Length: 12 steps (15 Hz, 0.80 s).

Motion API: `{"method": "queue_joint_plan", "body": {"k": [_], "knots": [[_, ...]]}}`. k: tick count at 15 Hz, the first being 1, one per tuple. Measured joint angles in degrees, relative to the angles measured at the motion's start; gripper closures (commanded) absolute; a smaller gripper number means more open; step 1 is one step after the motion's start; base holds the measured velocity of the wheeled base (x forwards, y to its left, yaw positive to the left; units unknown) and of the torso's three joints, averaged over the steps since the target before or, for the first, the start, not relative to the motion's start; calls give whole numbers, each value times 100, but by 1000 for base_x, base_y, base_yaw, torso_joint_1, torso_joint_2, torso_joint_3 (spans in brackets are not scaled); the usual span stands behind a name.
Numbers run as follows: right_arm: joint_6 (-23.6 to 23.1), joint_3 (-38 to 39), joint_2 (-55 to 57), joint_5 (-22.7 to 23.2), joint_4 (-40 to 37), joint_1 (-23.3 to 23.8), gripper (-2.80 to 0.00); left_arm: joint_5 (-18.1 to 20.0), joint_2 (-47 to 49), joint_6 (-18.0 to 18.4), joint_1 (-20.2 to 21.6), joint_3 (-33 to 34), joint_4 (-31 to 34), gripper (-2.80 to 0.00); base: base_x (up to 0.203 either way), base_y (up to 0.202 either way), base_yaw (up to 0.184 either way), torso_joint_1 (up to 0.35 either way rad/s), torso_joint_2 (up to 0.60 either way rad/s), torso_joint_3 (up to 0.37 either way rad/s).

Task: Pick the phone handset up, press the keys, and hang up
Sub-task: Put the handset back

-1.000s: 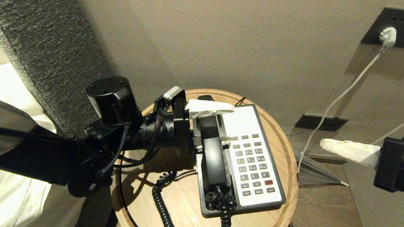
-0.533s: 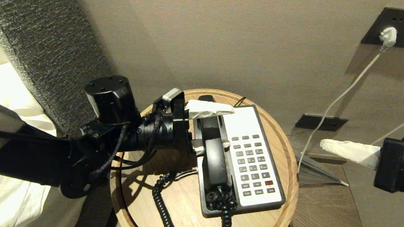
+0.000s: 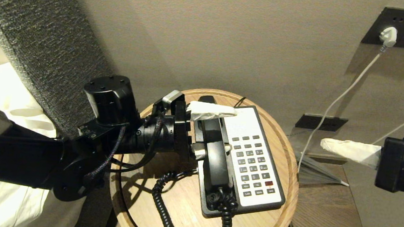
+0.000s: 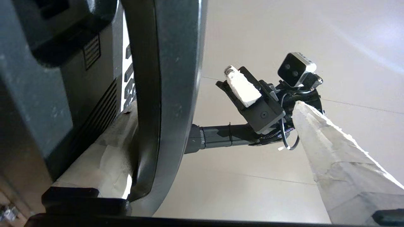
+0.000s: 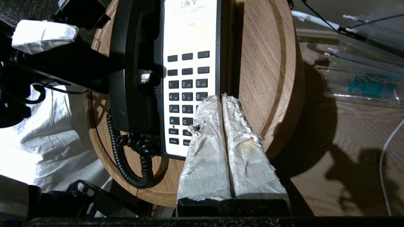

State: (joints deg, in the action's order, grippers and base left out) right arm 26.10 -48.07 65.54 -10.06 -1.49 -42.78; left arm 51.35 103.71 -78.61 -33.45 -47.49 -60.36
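The head view looks steeply down on the round table (image 3: 280, 206) from above, the left wrist view peers upward from beside the phone handset (image 4: 164, 94), and the right wrist view shares that handset.

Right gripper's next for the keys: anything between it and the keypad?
Nothing visible. The right gripper, fingers together, hangs off the table's right side, with open air to the keys. The left gripper, open, straddles the phone handset on the keypad's far side.
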Motion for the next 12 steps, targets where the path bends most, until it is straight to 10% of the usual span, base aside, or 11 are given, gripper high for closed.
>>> {"method": "queue_joint_plan", "body": {"k": [12], "knots": [[-15, -6, -38, -9, 1, 0, 0, -154, -349, 389, 10, 191, 529, -280, 0, 0, 0, 0, 0, 0]]}}
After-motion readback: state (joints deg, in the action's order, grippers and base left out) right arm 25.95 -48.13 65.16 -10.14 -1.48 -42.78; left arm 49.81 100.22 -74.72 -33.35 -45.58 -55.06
